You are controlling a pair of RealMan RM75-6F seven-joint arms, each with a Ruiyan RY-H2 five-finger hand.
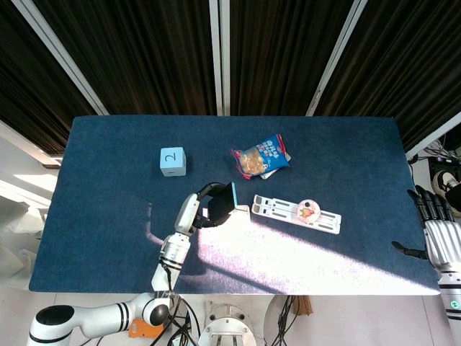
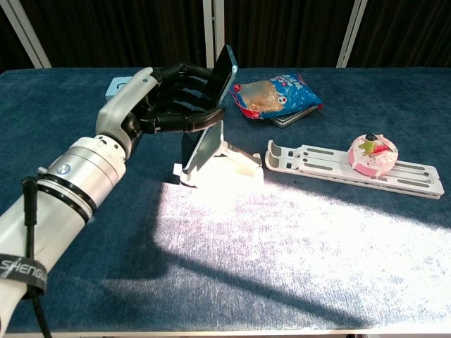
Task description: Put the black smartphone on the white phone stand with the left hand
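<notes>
My left hand [image 2: 165, 98] grips the black smartphone [image 2: 211, 95], which has a light blue edge and stands tilted. The phone's lower end is right at the slanted back plate of the white phone stand [image 2: 225, 160]; I cannot tell whether it touches. In the head view the phone [image 1: 220, 205] covers most of the stand [image 1: 241, 210], with the left hand [image 1: 198, 209] to the left of it. My right hand [image 1: 438, 234] hangs at the table's right edge, fingers straight and apart, holding nothing.
A light blue cube [image 1: 173, 161] marked 2 sits behind and left of the stand. A snack bag [image 2: 275, 95] lies at the back middle. A long white tray [image 2: 331, 165] carries a small pink cake [image 2: 373, 153] to the right of the stand.
</notes>
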